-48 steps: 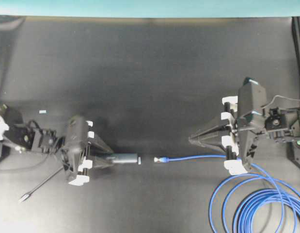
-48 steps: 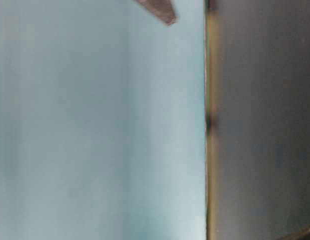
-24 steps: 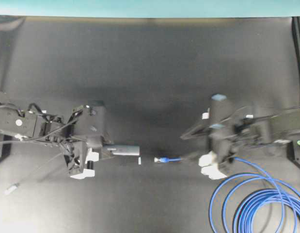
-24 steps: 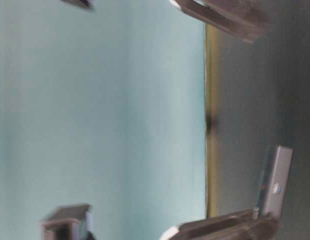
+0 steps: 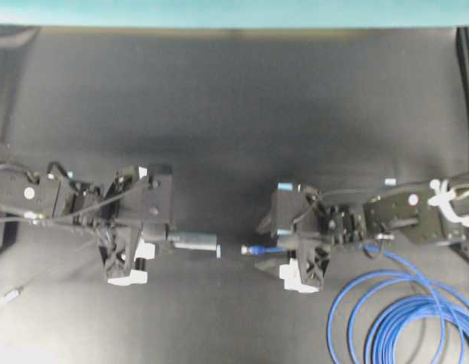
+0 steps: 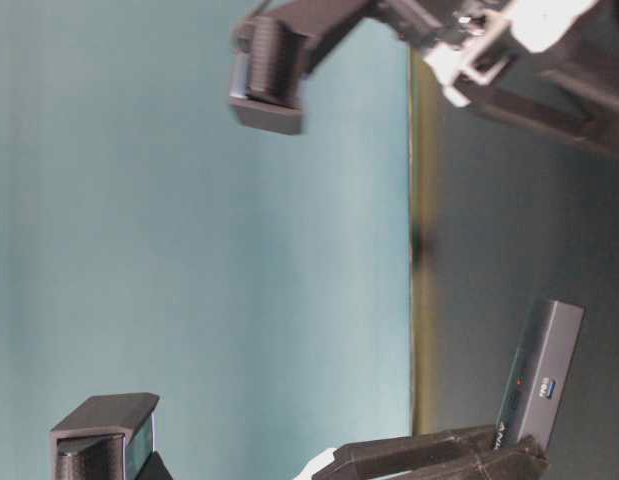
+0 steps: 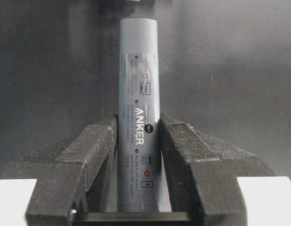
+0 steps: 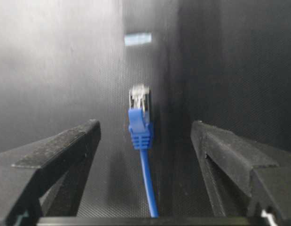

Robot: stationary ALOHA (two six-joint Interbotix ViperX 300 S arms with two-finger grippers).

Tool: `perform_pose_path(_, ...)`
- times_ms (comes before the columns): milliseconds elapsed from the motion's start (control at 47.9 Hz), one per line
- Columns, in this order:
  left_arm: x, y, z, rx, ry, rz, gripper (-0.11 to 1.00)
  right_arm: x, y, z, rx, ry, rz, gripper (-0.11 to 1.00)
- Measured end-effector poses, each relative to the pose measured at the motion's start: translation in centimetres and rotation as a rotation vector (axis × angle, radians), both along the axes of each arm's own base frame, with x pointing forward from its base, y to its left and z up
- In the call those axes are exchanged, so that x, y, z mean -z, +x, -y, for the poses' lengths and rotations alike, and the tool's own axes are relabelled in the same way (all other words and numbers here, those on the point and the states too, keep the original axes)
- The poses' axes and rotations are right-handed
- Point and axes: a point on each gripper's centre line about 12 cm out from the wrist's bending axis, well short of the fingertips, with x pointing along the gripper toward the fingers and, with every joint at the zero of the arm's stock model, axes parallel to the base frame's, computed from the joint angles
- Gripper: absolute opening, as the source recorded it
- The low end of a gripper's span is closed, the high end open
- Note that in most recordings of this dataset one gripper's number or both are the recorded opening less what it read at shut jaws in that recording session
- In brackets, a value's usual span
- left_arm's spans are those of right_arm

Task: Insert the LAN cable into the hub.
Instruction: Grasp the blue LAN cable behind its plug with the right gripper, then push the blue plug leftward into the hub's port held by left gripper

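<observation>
Overhead view: left gripper (image 5: 167,240) is clamping the hub (image 5: 195,242), which is sticking out beyond its fingertips. Right gripper (image 5: 266,246) is standing apart, the cable (image 8: 140,129) plug lying untouched between its fingers (image 8: 65,146).

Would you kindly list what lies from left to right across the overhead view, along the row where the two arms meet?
Left gripper → hub → LAN cable plug → right gripper → blue cable coils.

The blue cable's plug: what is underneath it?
The plug lies on the black mat, between the open right pincer's fingers, untouched. Anything directly beneath it is hidden.
</observation>
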Motion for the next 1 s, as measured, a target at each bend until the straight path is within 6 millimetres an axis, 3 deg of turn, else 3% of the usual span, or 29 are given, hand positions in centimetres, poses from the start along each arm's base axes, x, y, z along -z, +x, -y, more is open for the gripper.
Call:
perform_pose_path(209,0.0,0.0,0.0,0.0,0.0,0.0,0.29,0.7,0.0,-0.4,-0.013,-0.005,-0.015,0.58)
perform_pose_path(396,0.0,0.0,0.0,0.0,0.0,0.0,0.29,0.8,0.0,-1.0,-0.028,-0.005,-0.018,0.12)
perform_pose_path(626,-0.6,0.4,0.1,0.013,0.018,-0.021,0.28,0.0,-0.3,-1.3,0.009,0.043,-0.014,0.13)
perform_pose_path(835,-1.3,0.8,0.0,0.031,0.043,-0.028,0.28,-3.4,0.3,-1.5,0.037,0.103,0.113,0.13)
perform_pose_path(1001,-1.5,1.2,0.1,0.033,0.044,-0.02,0.28,-4.7,1.1,-1.5,0.039,0.118,0.177,0.13)
